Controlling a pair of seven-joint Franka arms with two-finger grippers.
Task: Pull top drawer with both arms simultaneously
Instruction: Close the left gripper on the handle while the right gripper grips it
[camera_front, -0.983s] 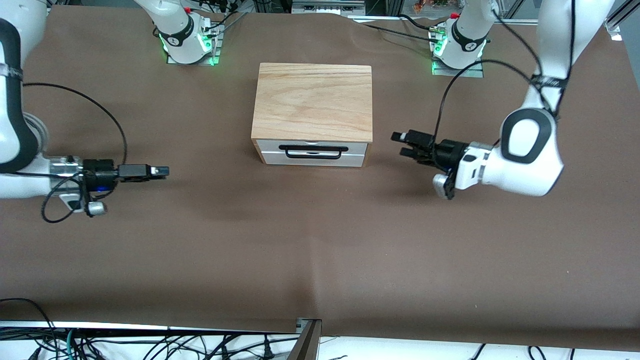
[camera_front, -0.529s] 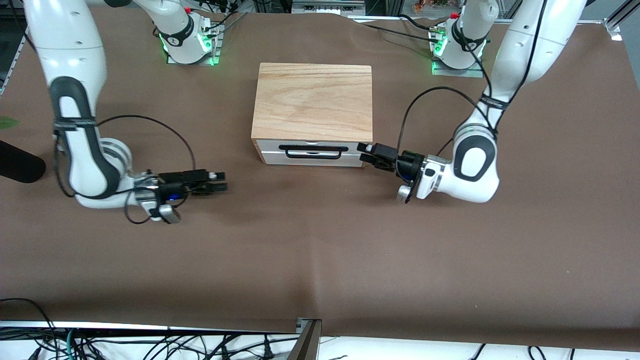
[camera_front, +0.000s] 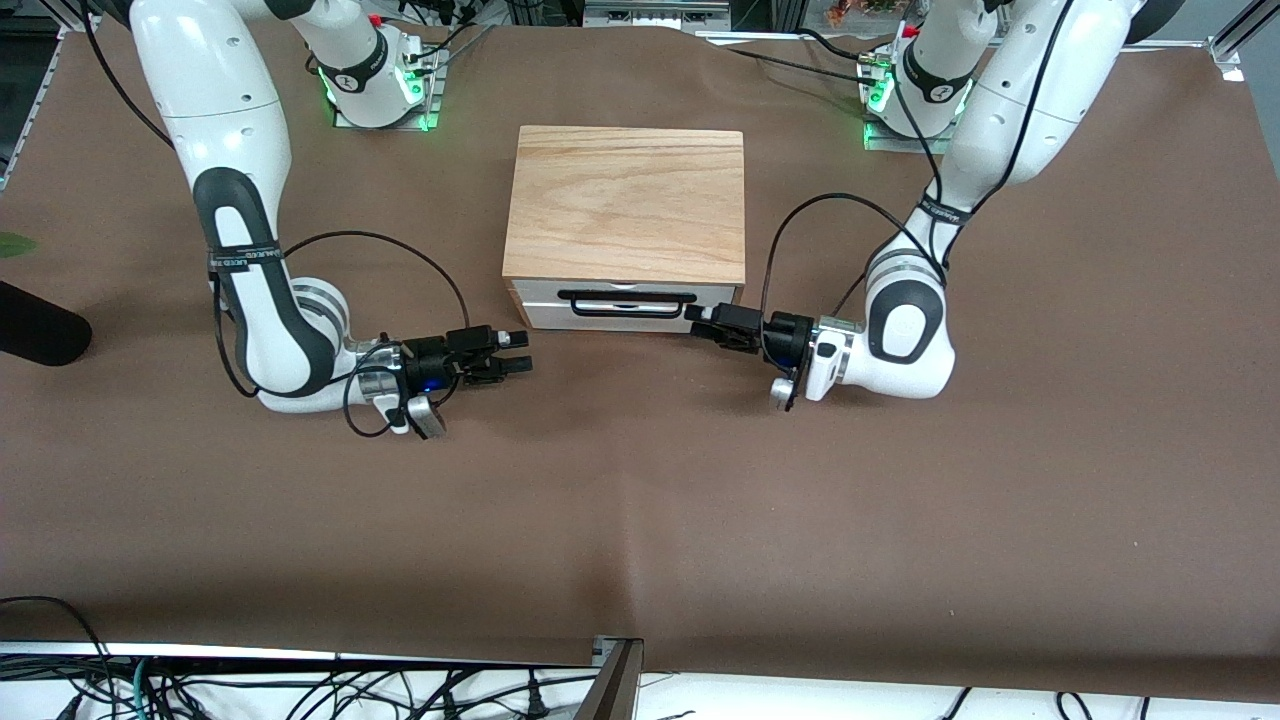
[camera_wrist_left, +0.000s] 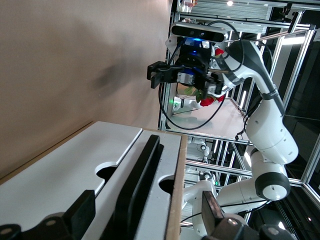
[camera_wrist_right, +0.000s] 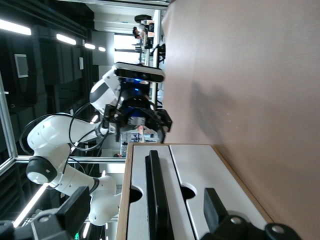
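Status: approach stage; the pull has not started. You will find the top drawer (camera_front: 625, 305) fully closed in the cabinet (camera_front: 626, 203), which stands mid-desk between the two arm bases with its front facing the front camera. The white panel sits flush, and the black bar handle (camera_front: 627, 303) is not grasped.

The left gripper (camera_front: 712, 326) is level with the drawer front at the handle's end toward the left arm, fingers (camera_wrist_left: 82, 216) spread and holding nothing. In the left wrist view the handle runs up between them. The right gripper (camera_front: 508, 353) is low over the desk (camera_front: 640, 520), just off the cabinet's corner toward the right arm's end. Its fingers (camera_wrist_right: 75, 209) are also released and empty, and the right wrist view shows them straddling the handle's line from a short way off.

Remaining, as a judgement: bring each gripper onto its end of the handle, clench both, then draw the drawer out together.

Change over the last second: both grippers have swung in toward the drawer front. The left gripper has arrived; the right gripper is short of it. The cabinet has not shifted.
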